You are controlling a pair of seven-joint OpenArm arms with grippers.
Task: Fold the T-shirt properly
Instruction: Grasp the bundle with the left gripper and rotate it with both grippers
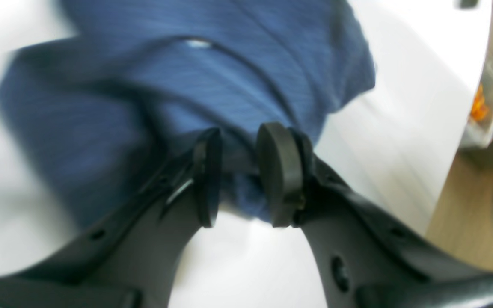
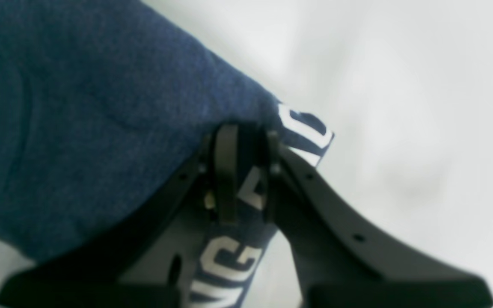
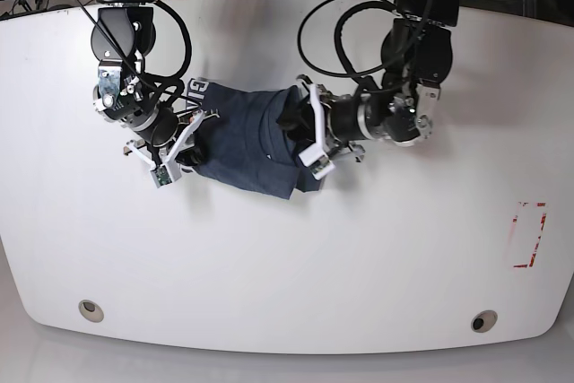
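shirt (image 3: 247, 145) is being held bunched mid-table (image 3: 287, 257), long axis spanning arm to arm | right gripper (image 2: 246, 171) is being clamped on lettered end | left gripper (image 1: 238, 179) is being closed on opposite end

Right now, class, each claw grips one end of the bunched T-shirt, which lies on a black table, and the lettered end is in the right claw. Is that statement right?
One detail is wrong: the table is white, not black, as the base view shows. The rest stands: the left claw and the right claw each grip an end of the bunched T-shirt, with the white lettering at the right claw.
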